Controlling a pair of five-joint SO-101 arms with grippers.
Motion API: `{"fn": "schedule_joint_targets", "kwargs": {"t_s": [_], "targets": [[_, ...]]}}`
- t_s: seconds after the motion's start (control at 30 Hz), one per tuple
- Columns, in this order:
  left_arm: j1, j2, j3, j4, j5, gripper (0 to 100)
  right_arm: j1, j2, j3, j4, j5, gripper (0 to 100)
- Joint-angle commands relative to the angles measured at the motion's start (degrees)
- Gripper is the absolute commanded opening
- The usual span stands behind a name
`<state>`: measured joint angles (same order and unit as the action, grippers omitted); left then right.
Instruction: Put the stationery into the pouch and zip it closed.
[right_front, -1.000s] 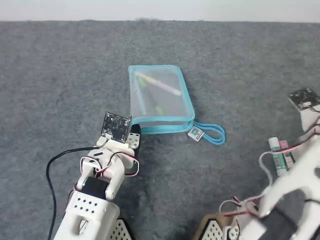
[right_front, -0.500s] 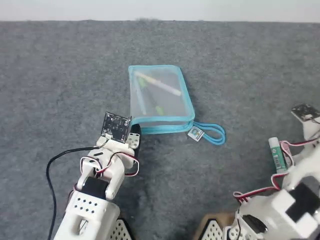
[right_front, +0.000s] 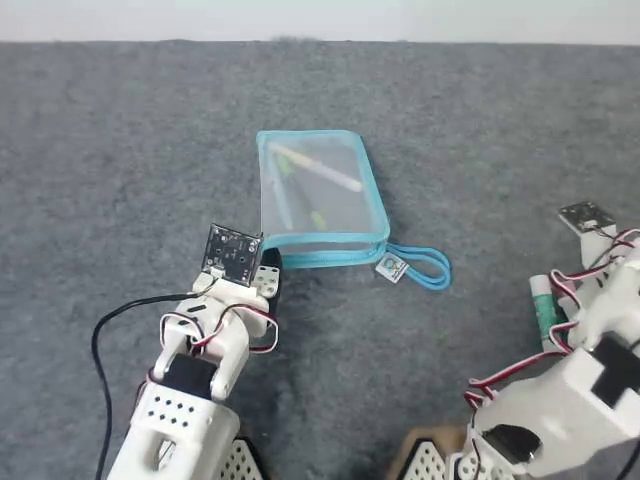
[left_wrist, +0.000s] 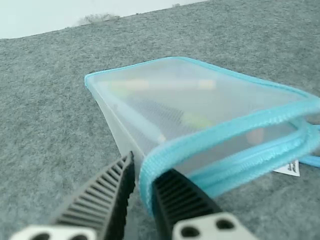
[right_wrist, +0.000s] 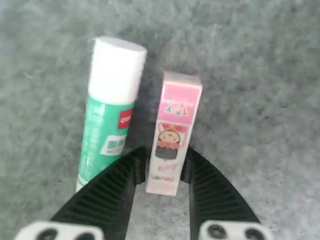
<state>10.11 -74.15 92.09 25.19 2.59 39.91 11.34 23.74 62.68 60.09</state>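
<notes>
A clear pouch (right_front: 320, 195) with a light-blue zip edge lies mid-table, several pens showing through it. My left gripper (right_front: 272, 272) is at its near left corner; in the left wrist view the gripper (left_wrist: 142, 185) is shut on the blue edge of the pouch (left_wrist: 190, 105). At the right, a green-and-white glue stick (right_front: 541, 308) lies beside my right arm. In the right wrist view the glue stick (right_wrist: 107, 110) lies next to a pink eraser box (right_wrist: 172, 130), and my right gripper (right_wrist: 162, 175) is part open around the box's near end.
The pouch's blue wrist loop (right_front: 420, 265) and a small white tag (right_front: 391, 268) trail toward the right. Grey carpet (right_front: 120, 150) covers the table up to a pale wall at the back. A black cable (right_front: 105, 340) curls by the left arm.
My right arm has come down over the glue stick and pink eraser box, covering the box in the high view. The left arm and pouch have stayed put.
</notes>
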Motion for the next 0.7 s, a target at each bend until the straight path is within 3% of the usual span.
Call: {"fn": "schedule_joint_targets", "kwargs": {"t_s": [0.0,0.1,0.17,0.37,0.53,0.67], "targets": [[0.3,-0.6,-0.5,-1.2,-0.7,1,1.8,1.3,-0.5,-0.9,-0.7,12.9],[0.3,-0.8,-0.5,-1.2,-0.7,1,3.3,1.5,-0.7,-0.4,-0.5,9.9],[0.3,-0.8,-0.5,-1.2,-0.7,1,3.9,0.0,-1.8,1.3,-0.8,1.4],[0.3,-0.9,-0.5,-1.2,-0.7,1,3.1,-10.2,-8.6,18.5,-1.9,0.7],[0.3,-1.0,-0.5,-1.2,-0.7,1,-6.5,-25.6,-11.9,27.6,-12.0,0.6],[0.4,-0.8,-0.5,-1.2,-0.7,1,-22.4,-40.6,-11.0,34.6,-20.7,0.6]]}}
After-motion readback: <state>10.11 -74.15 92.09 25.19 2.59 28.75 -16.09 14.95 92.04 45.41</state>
